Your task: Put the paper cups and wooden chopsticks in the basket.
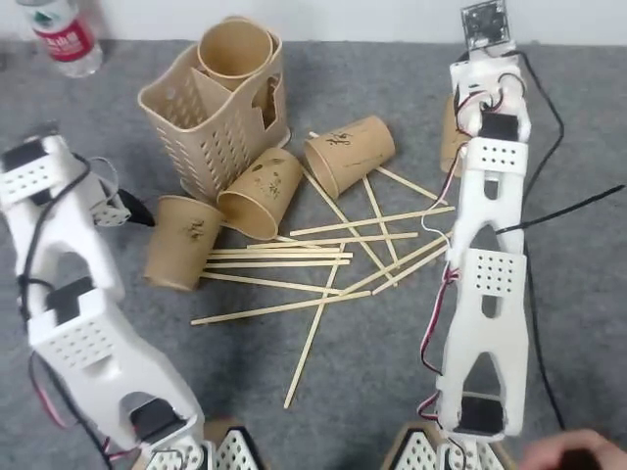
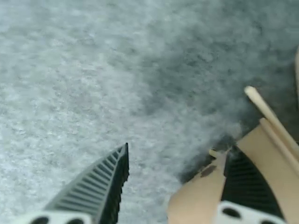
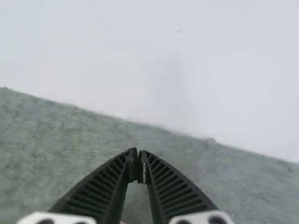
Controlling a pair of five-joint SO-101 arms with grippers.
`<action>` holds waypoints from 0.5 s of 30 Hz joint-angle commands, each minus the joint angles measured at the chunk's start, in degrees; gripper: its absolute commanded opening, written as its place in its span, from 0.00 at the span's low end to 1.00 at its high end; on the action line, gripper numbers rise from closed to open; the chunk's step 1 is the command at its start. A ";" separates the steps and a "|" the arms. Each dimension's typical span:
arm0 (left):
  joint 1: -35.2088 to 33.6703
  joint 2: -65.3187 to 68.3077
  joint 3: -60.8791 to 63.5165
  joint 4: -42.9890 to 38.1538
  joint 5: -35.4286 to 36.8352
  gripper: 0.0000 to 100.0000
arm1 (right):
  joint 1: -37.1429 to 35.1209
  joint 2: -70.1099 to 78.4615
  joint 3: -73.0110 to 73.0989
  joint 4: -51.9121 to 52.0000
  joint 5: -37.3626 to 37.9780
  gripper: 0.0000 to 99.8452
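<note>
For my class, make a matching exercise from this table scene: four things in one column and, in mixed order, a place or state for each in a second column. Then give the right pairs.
Column one
1. basket
2. wooden chopsticks
3. right tool
4. left tool

Column two
A. shut, holding nothing
B. open, next to a fallen cup
C. scattered flat on the grey mat
D. has one paper cup in it

Pairs: 1-D, 2-C, 3-A, 4-B
</note>
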 commanded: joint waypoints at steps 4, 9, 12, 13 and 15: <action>0.35 -4.04 0.13 -0.44 -0.44 0.31 | 0.75 -0.48 -0.18 1.80 0.79 0.01; 0.35 -3.96 0.22 -0.35 -0.35 0.31 | 1.89 -0.31 -0.26 9.71 6.15 0.01; 0.44 -3.69 0.22 -0.44 -0.26 0.31 | 2.68 -0.84 -0.79 18.07 9.32 0.01; 0.70 -3.60 0.22 -0.53 0.62 0.31 | 2.95 -1.19 -0.88 21.58 11.16 0.01; 1.32 -3.60 0.22 -0.53 2.55 0.31 | 3.38 -2.51 -1.93 28.53 15.30 0.01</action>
